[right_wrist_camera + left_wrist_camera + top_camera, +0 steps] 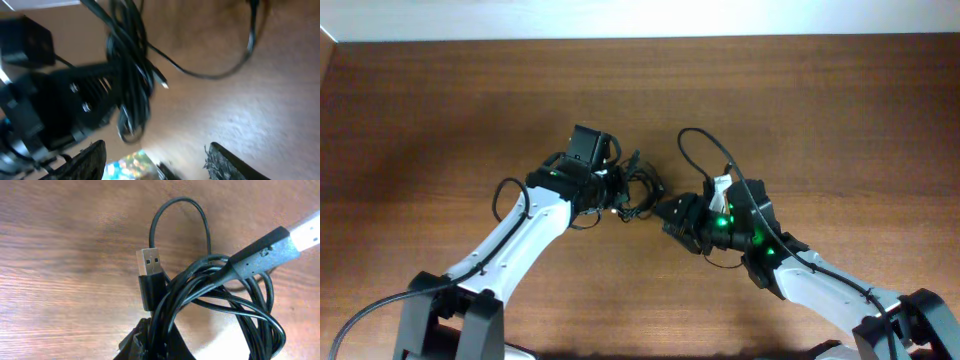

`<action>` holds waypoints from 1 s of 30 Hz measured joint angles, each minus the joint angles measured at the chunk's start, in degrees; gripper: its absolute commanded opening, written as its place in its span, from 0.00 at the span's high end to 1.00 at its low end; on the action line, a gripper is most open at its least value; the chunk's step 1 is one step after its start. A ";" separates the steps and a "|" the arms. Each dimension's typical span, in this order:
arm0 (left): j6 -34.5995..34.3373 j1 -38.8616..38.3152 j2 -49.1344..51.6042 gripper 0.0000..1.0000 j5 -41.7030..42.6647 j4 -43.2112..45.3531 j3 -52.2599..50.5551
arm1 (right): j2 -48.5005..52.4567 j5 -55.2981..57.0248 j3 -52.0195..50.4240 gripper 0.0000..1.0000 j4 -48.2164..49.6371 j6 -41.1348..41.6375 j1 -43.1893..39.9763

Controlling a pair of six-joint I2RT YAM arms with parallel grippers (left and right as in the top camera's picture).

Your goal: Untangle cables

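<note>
Cables (pixel 642 190): thin black cords bunched in a tangled bundle of loops near the middle of the surface, between the two grippers.
Bundle close up (pixel 200 295): several strands run side by side and cross over; one thin loop arches up out of the bunch.
USB plug (pixel 149 262): silvery end on a black body, standing up at the left edge of the bundle.
Small plug (pixel 161 80): pale tip poking out of the bundle's side; the picture is blurred.
Left gripper (pixel 617 190): closed tight on the bundle, with the strands pinched at its dark fingertip (pixel 260 255).
Right gripper (pixel 156 146): jaws wide apart with nothing between them, just beside the bundle and not touching it.
Surface (pixel 440 110): brown wood grain.
</note>
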 measured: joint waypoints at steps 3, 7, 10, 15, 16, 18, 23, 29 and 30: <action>0.00 -1.14 0.00 1.00 3.58 0.00 0.00 | 0.00 2.69 0.00 0.55 0.83 0.79 0.00; 0.07 -1.95 0.00 1.00 11.67 0.17 0.00 | 0.00 5.35 0.00 0.96 1.03 1.33 0.00; 2.73 -1.62 0.00 1.00 15.74 1.09 0.00 | 0.00 6.25 0.02 0.96 1.46 -0.09 -0.07; 8.31 1.18 0.00 1.00 17.55 1.09 0.00 | 0.00 1.36 0.11 0.96 5.14 -12.55 -0.07; 8.44 2.21 0.00 1.00 18.60 1.18 0.00 | 0.00 -0.13 0.48 0.96 4.15 -15.28 -0.07; 8.50 4.33 0.00 1.00 21.66 2.43 -0.17 | 0.00 -1.18 1.68 0.96 0.26 -19.26 -0.09; 9.09 9.92 0.33 1.00 33.62 8.55 -1.55 | -0.24 -1.42 4.83 0.96 -7.37 -27.82 -0.13; 9.49 12.07 0.31 1.00 39.87 12.20 -2.01 | -0.20 -10.21 4.02 0.96 1.75 -37.92 -1.09; 9.49 12.09 0.31 1.00 40.39 12.59 -2.01 | 0.22 -12.24 3.28 0.96 5.62 -38.73 -1.29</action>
